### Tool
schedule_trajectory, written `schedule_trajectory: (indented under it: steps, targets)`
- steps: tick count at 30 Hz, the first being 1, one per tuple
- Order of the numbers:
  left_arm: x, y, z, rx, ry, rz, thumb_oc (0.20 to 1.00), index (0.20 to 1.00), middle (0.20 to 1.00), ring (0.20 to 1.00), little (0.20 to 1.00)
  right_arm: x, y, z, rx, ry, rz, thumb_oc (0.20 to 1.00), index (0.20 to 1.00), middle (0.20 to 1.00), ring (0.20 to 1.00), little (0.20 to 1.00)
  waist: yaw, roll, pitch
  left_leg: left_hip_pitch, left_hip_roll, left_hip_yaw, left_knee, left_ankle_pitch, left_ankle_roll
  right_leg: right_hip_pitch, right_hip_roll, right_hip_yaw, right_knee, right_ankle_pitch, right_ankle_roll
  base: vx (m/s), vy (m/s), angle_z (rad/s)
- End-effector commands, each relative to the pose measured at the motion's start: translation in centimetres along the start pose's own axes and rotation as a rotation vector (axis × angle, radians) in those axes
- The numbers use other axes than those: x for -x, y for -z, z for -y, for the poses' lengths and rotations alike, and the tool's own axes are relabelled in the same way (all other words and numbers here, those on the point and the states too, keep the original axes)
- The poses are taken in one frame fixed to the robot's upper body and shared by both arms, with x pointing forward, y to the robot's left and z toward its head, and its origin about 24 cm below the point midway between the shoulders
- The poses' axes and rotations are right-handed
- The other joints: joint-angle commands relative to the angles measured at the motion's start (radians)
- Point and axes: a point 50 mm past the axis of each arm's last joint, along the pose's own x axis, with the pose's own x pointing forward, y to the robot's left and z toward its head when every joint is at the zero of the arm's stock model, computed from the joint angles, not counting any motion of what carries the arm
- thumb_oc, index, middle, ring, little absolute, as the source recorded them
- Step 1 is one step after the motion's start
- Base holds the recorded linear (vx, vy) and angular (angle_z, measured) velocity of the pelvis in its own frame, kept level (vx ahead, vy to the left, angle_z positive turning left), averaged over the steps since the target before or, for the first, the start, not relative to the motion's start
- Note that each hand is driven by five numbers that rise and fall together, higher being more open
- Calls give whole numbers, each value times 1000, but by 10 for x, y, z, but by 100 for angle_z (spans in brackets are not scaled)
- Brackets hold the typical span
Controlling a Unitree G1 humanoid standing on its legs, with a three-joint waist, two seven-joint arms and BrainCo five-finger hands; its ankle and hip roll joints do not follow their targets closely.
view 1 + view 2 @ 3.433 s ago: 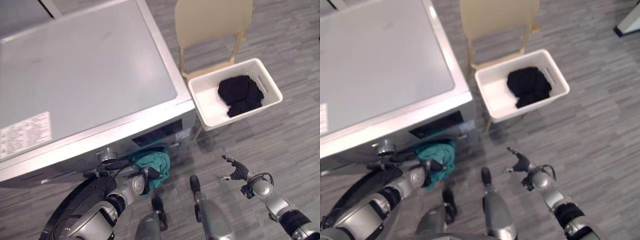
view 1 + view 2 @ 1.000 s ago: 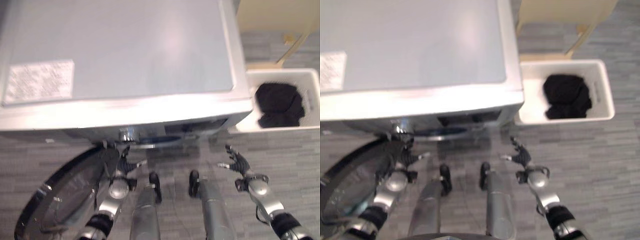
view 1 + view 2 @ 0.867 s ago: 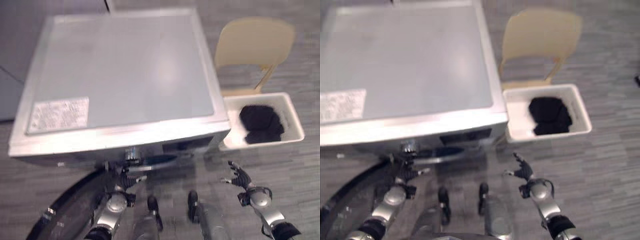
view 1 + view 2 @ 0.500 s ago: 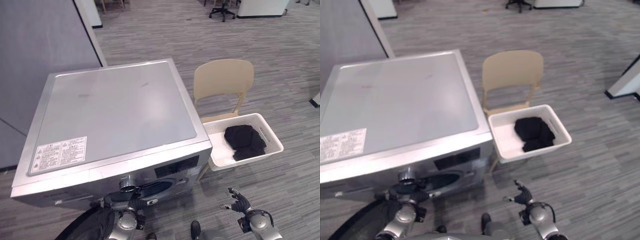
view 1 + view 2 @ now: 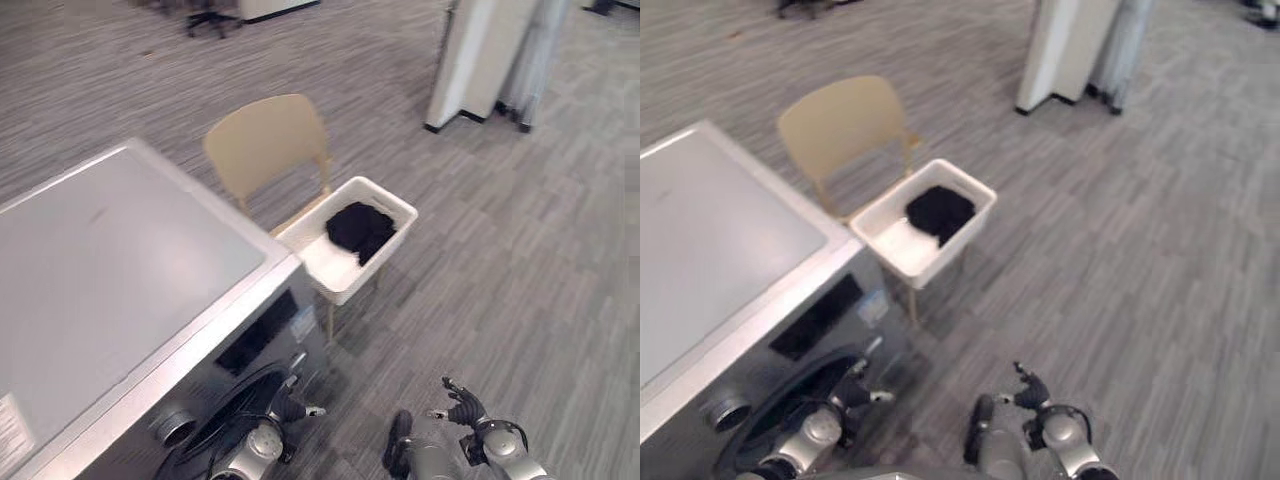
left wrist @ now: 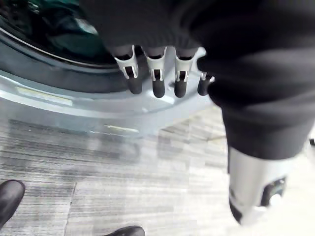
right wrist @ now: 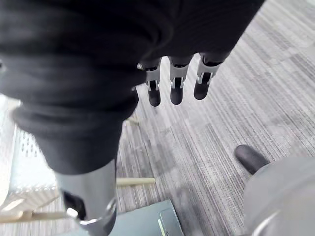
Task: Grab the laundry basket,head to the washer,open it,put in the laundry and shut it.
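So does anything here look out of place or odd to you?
One thing: the white laundry basket sits up on the seat of the beige chair beside the washer, jutting past the seat's front edge, a black garment inside. Nothing looks spilled or damaged.

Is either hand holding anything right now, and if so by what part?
Nothing is held. The left hand hangs open by the washer opening, and the right hand hangs open over the floor.

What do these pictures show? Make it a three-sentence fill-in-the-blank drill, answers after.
The white laundry basket rests on a beige ____. The clothing lying in the basket is ____ in colour. The left hand and the right hand are both open and hold ____.
Missing words: chair; black; nothing.
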Motion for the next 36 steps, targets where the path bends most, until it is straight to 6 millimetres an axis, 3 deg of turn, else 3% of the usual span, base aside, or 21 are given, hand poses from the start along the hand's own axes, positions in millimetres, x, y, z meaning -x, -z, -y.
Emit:
schedule_trajectory:
  steps: [1,2,3,6,8,10,13,14,15,16,17,19,20,22,23,25,29,32,33,34,36]
  targets:
    - [-10,-31,-5,-47,-3,107,1000,1000,1000,1000,1000,-1,-3,17,53,51,17,1000,1000,1000,1000,1000,-40,-1,8,-20,-34,-146,61,-73,29,112,29,165,-147,-27,86,238,-308,-97]
    - [-10,-30,0,-27,8,105,1000,1000,1000,1000,1000,1,1,22,46,66,9,1000,1000,1000,1000,1000,-51,7,8,-34,-3,-142,193,-89,17,151,59,209,-198,-44,71,207,-242,-56]
    - [-10,-30,1,-27,8,105,1000,1000,1000,1000,1000,1,1,22,46,66,9,1000,1000,1000,1000,1000,-49,9,9,-37,3,-141,206,-95,14,154,64,209,-201,-44,69,176,-288,-64]
    - [-12,-39,6,27,-5,128,1000,1000,1000,1000,1000,0,-3,34,44,110,19,1000,1000,1000,1000,1000,-22,9,52,-139,84,-225,462,4,-46,216,117,251,-249,-67,26,77,-225,-96]
    - [-12,-43,10,40,-5,143,1000,1000,1000,1000,1000,1,-2,36,41,116,21,1000,1000,1000,1000,1000,-1,-1,66,-206,54,-320,482,-3,-45,248,125,280,-278,-75,17,78,-132,-43]
    - [-12,-44,13,46,-6,149,1000,1000,1000,1000,1000,2,-5,35,38,113,41,1000,1000,1000,1000,1000,16,-22,74,-269,-11,-377,420,-22,-17,262,117,312,-299,-62,21,124,-60,-61]
    - [-12,-46,16,49,-3,154,1000,1000,1000,1000,1000,1,-4,35,55,117,32,1000,1000,1000,1000,1000,37,-15,75,-327,-65,-405,247,49,-19,304,150,340,-313,-74,29,230,-42,-32]
    - [-12,-45,12,53,-12,158,1000,1000,1000,1000,1000,1,-4,35,63,121,36,1000,1000,1000,1000,1000,46,-3,76,-357,-61,-353,178,116,-34,334,184,340,-319,-96,26,223,-34,-9]
    - [-11,-45,11,54,-13,160,1000,1000,1000,1000,1000,1,-5,35,66,121,39,1000,1000,1000,1000,1000,50,-1,82,-353,-61,-334,165,126,-34,350,189,344,-318,-104,24,387,3,12]
    - [-10,-42,7,61,-30,156,1000,1000,1000,1000,1000,3,-4,35,66,125,44,1000,1000,1000,1000,1000,48,1,78,-351,-51,-261,144,131,-42,386,202,332,-313,-135,23,407,79,11]
    - [-7,-34,5,86,-40,138,1000,1000,1000,1000,1000,3,-2,34,73,120,35,1000,1000,1000,1000,1000,55,0,72,-321,-48,-220,115,130,-23,408,209,324,-301,-153,24,474,97,32]
    - [-3,-22,0,98,-62,110,1000,1000,1000,1000,1000,3,0,29,89,99,26,1000,1000,1000,1000,1000,67,-16,56,-311,-62,-232,133,116,-7,429,204,308,-271,-177,29,405,85,40]
    - [0,-13,-6,100,-76,87,1000,1000,1000,1000,1000,2,-1,21,110,62,30,1000,1000,1000,1000,1000,90,-48,38,-294,-70,-221,153,84,17,445,187,293,-232,-195,35,487,126,66]
    - [3,-7,-13,109,-98,70,1000,1000,1000,1000,1000,0,-3,15,117,37,32,1000,1000,1000,1000,1000,119,-70,21,-267,-96,-245,144,53,45,432,158,269,-130,-190,69,362,121,57]
    - [3,-6,-19,109,-115,71,1000,1000,1000,1000,1000,-1,-7,14,115,36,48,1000,1000,1000,1000,1000,122,-77,24,-259,-107,-265,139,45,53,404,149,272,-61,-165,92,92,14,76]
    - [3,-7,-25,114,-136,74,1000,1000,1000,1000,1000,-2,-12,13,101,34,67,1000,1000,1000,1000,1000,121,-80,21,-254,-119,-305,121,58,73,344,165,304,-3,-122,105,75,-25,116]
    - [1,-11,-25,107,-129,86,1000,1000,1000,1000,1000,-3,-14,15,98,38,71,1000,1000,1000,1000,1000,103,-46,24,-221,-138,-468,76,62,76,235,193,437,-35,-159,57,124,-76,111]
    - [1,-11,-24,106,-125,83,1000,1000,1000,1000,1000,-3,-14,15,95,37,69,1000,1000,1000,1000,1000,94,-41,27,-220,-140,-505,76,63,75,204,202,485,-41,-149,54,57,-77,139]
    - [-1,-13,-22,101,-114,82,1000,1000,1000,1000,1000,-2,-10,17,86,41,56,1000,1000,1000,1000,1000,66,-32,52,-214,-151,-599,93,56,71,150,218,617,-58,-119,60,37,-194,131]
    - [-2,-12,-23,84,-110,77,1000,1000,1000,1000,1000,-1,-4,21,95,52,28,1000,1000,1000,1000,1000,63,-45,59,-222,-169,-658,115,48,64,162,216,663,-111,-92,59,46,-236,141]
    - [-2,-12,-21,93,-108,77,1000,1000,1000,1000,1000,0,-3,20,84,49,26,1000,1000,1000,1000,1000,61,-53,55,-223,-182,-679,123,35,63,188,195,638,-148,-87,60,11,-121,194]
